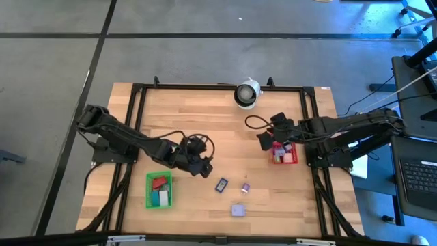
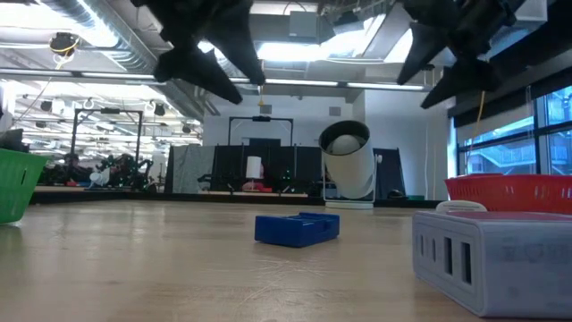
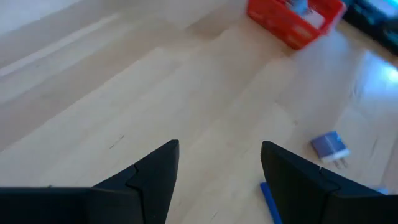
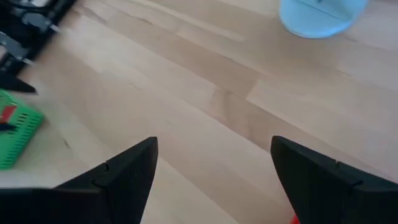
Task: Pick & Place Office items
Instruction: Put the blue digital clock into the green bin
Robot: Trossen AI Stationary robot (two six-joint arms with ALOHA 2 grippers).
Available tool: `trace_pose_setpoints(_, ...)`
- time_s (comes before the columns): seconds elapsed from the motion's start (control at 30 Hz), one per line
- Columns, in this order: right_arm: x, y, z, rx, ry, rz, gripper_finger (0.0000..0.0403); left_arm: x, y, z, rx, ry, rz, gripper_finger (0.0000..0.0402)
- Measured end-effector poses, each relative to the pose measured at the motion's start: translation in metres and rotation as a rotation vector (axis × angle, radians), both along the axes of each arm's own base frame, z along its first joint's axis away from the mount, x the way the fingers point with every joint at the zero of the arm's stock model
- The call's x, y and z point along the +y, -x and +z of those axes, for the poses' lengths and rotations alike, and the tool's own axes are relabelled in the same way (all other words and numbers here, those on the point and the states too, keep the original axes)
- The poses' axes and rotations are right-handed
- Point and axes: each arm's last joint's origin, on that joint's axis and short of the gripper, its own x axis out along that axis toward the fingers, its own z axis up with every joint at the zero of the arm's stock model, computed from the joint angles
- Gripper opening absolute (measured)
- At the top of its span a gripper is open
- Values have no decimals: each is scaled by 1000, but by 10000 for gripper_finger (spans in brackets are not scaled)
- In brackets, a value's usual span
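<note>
Three small items lie loose on the table: a dark blue piece (image 1: 221, 185) (image 2: 297, 228), a tiny pink-purple piece (image 1: 245, 186) and a lavender block (image 1: 237, 210) (image 2: 492, 255). In the left wrist view a blue plug-like piece (image 3: 329, 147) shows. The green bin (image 1: 159, 189) holds red and pale pieces. The red bin (image 1: 283, 154) holds a few pieces too. My left gripper (image 1: 205, 169) (image 3: 217, 146) hovers open between the green bin and the blue piece. My right gripper (image 1: 261, 140) (image 4: 214, 142) hangs open just left of the red bin.
A round white-and-black device (image 1: 247, 93) (image 2: 349, 165) stands at the table's far edge. A black frame (image 1: 218, 87) runs around the table. Bare wood lies between the two bins and along the far half. The right wrist view shows the green bin (image 4: 15, 127).
</note>
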Motion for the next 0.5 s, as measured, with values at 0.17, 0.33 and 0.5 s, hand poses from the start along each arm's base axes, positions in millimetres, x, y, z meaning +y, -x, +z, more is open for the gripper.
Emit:
trace_pose_setpoints(0.17, 1, -9, -1, -31, 6, 14, 313, -10, -12, -14, 16, -70, -93, 226)
trace_pose_setpoints(0.33, 3, -17, -6, -10, 41, 55, 313, -22, -22, -26, 8, -80, -176, 236)
trace_pose_setpoints(0.5, 3, -22, -12, 55, 114, 139, 313, -46, -30, -47, 8, -53, -311, 251)
